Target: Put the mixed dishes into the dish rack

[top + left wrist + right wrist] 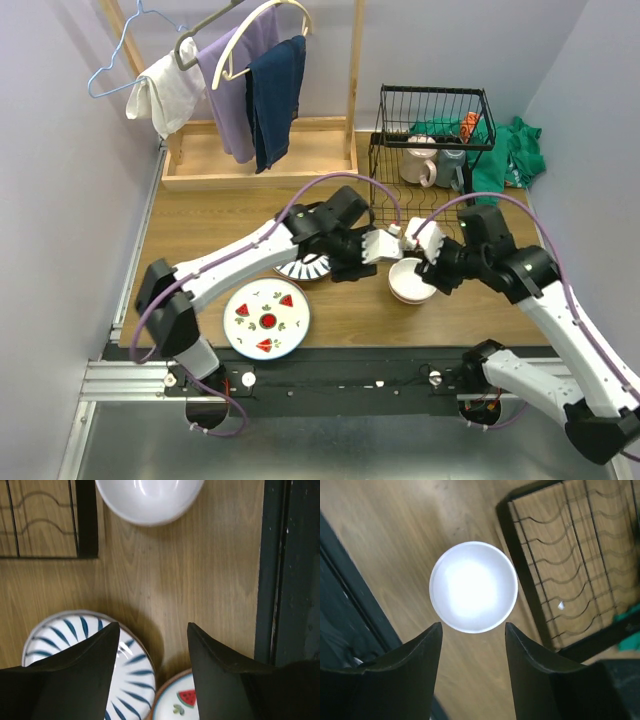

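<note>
The blue-striped plate [303, 267] lies on the table, partly under my left gripper [350, 266]. In the left wrist view that gripper [153, 625] is open and empty above the striped plate's [75, 645] right edge and the fruit plate's [179, 702] rim. The fruit plate [266, 318] lies near the front edge. A small bowl [411, 281], white inside and reddish outside, sits in front of the black wire dish rack [430, 140]. My right gripper [428, 262] is open and empty above the bowl [473, 586], with the rack [570, 555] to its right. A pale mug [420, 165] stands in the rack.
A wooden clothes stand [260, 150] with hanging garments fills the back left. A green cloth [515, 150] lies behind and beside the rack, and an orange item [468, 125] is on the rack's upper tier. The table's dark front edge [285, 580] is close.
</note>
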